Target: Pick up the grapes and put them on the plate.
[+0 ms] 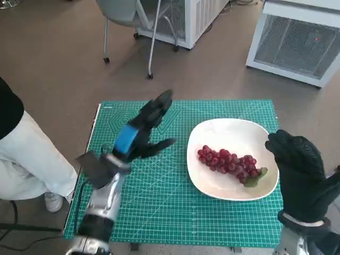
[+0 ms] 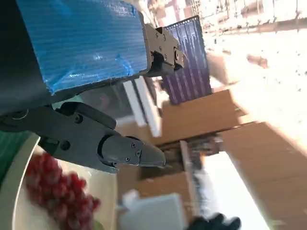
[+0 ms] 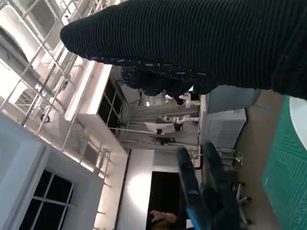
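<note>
From the head view I judge the job as good as done: the grapes (image 1: 229, 164) lie on the plate (image 1: 228, 130), a red bunch running from the plate's middle toward its lower right, with a bit of green at that end. Nothing grips them. My left hand (image 1: 144, 130) hangs over the green mat (image 1: 159, 207), left of the plate and apart from it, fingers (image 1: 162, 101) spread and holding nothing. My right hand (image 1: 297, 164) sits at the right edge of the frame, just beside the plate's right rim; its gloved fingers look loosely curled with nothing in them, though I cannot tell for certain how far they are closed. What is left, I'd say, is only to draw both arms back.

The left wrist view agrees: the grapes show blurred in the lower left of that picture, on the pale plate, beneath the black fingers.

The surface is a small table covered by the green gridded mat, with the white plate on its right half. Around it is brown floor. A person in pale trousers (image 1: 26, 159) and a white shoe stands at the left edge of the head view. At the top of the frame are a grey chair (image 1: 133, 16) on castors and two white cabinets with vented fronts (image 1: 297, 42).
</note>
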You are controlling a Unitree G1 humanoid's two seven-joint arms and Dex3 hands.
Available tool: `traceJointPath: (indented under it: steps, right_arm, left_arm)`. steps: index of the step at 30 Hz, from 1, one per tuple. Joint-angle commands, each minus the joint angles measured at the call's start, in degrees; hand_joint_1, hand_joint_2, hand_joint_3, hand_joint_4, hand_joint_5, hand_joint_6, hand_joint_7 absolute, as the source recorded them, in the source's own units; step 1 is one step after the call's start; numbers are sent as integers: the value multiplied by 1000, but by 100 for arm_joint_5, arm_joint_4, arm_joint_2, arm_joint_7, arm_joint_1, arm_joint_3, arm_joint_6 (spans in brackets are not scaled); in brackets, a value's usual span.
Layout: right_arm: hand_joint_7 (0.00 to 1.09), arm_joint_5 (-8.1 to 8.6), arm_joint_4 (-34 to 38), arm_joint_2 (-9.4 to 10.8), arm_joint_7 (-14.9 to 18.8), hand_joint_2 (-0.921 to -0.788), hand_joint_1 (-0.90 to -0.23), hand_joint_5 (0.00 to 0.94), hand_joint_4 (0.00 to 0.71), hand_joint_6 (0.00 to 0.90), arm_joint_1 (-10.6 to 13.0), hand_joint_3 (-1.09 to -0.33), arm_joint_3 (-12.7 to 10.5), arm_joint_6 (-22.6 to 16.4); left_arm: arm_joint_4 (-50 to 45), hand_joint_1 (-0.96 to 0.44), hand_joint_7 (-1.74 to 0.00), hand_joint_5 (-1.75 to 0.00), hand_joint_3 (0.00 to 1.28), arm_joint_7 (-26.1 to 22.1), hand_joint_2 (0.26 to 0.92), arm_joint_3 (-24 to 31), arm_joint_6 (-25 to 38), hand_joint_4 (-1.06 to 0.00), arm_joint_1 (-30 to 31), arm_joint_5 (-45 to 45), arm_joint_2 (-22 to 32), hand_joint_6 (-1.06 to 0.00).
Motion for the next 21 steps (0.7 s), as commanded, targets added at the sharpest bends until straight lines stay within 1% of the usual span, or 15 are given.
traceJointPath:
  steps: [1, 6, 13, 21]
  right_arm:
    - [843, 1, 46, -5, -63, -921, -379, 479, 472, 275, 47, -507, 9, 132]
    - [842, 19, 16, -24, -51, -921, -375, 478, 472, 276, 47, -508, 2, 177]
    - [840, 52, 21, -54, 1, -921, -374, 478, 473, 275, 52, -509, -24, 204]
    - [836, 121, 21, -106, 50, -921, -375, 476, 474, 276, 53, -508, -53, 256]
  left_arm:
    - [-461, -512, -22, -15, 166, -333, 921, 158, 219, -180, 292, -402, -3, -288]
    - [-806, -477, -26, -14, 164, -502, 921, 257, 297, -188, 543, -547, 41, -298]
    - [-1220, -448, -23, -10, 171, -552, 921, 362, 421, -188, 831, -665, 20, -293]
    - [-1406, -451, -19, -6, 180, -509, 921, 410, 541, -183, 1048, -698, -60, -284]
